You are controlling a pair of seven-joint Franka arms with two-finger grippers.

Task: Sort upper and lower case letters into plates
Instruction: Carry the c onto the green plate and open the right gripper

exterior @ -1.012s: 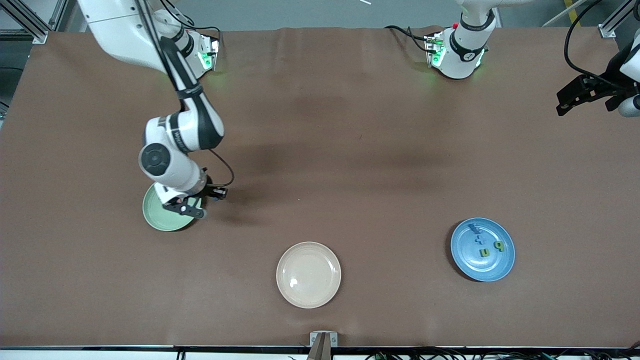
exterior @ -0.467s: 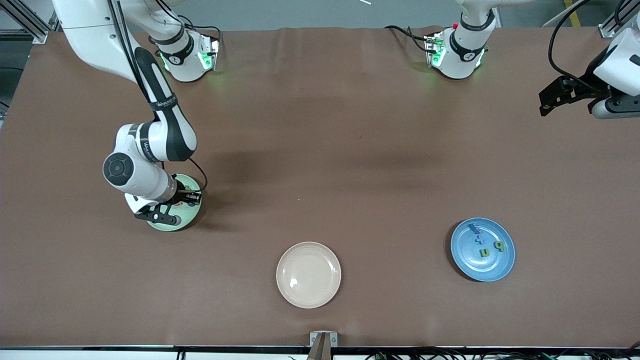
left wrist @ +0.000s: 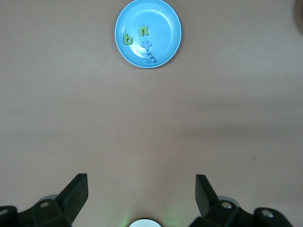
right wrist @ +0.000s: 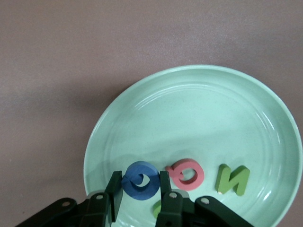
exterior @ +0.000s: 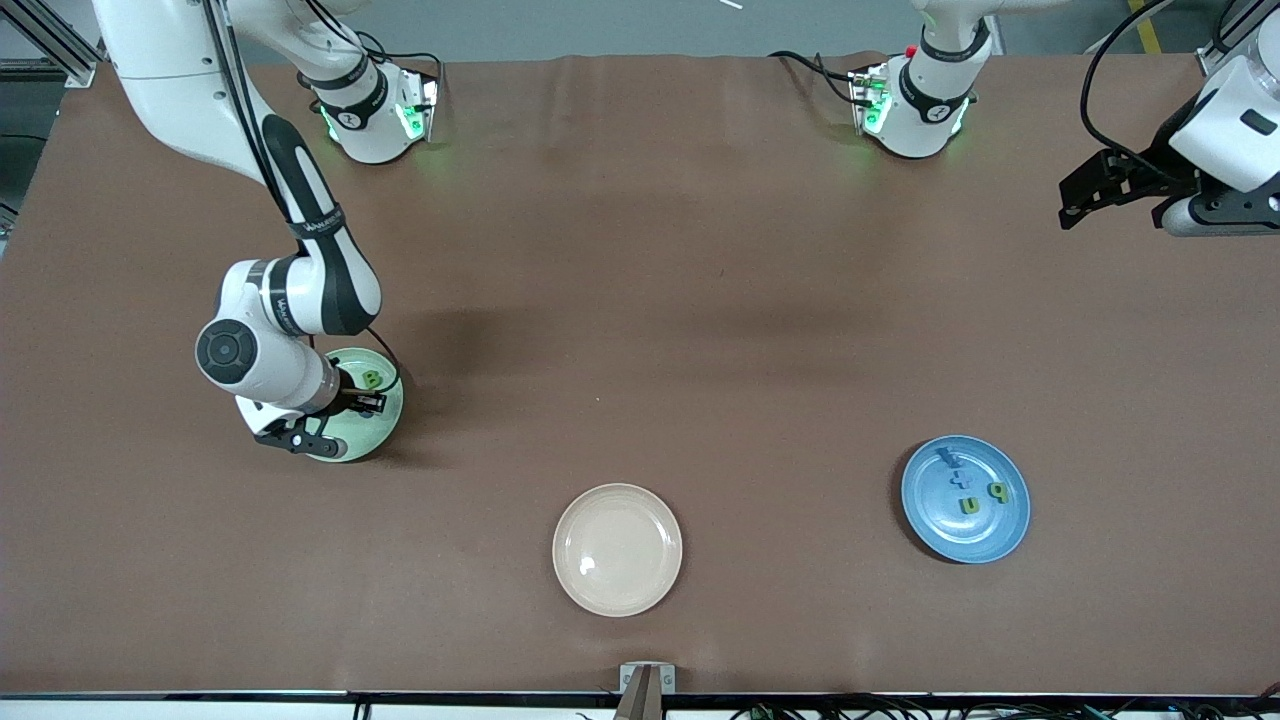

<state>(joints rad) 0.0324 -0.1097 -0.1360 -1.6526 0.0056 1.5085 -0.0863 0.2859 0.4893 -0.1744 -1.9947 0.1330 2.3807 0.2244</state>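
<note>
The cream-beige plate (exterior: 617,549) lay nearest the front camera, at the middle of the table's length, with nothing on it.

The blue plate (exterior: 966,498) sat a little farther from that camera, toward the left arm's end of the table. It held four letters grouped together: the green p (exterior: 997,490), the green u (exterior: 968,505), the blue cross-shaped letter (exterior: 960,480) and the blue m (exterior: 946,458).

The mint green plate (exterior: 385,420) sat farther back again, toward the right arm's end. The right gripper (right wrist: 140,198) was down over this plate with its jaws pressed in on the blue G (right wrist: 140,180), one finger at each side of the letter. The pink Q (right wrist: 186,173) lay flat in the plate just beside the G, and the green N (right wrist: 232,179) lay beside the Q. The green B (exterior: 371,379) also lay in this plate; in the right wrist view only a small green edge of it showed at the fingers.

The left gripper (exterior: 1112,188) was raised over bare table at the left arm's end, well apart from both plates, jaws spread wide and holding nothing. The left arm waited there.
</note>
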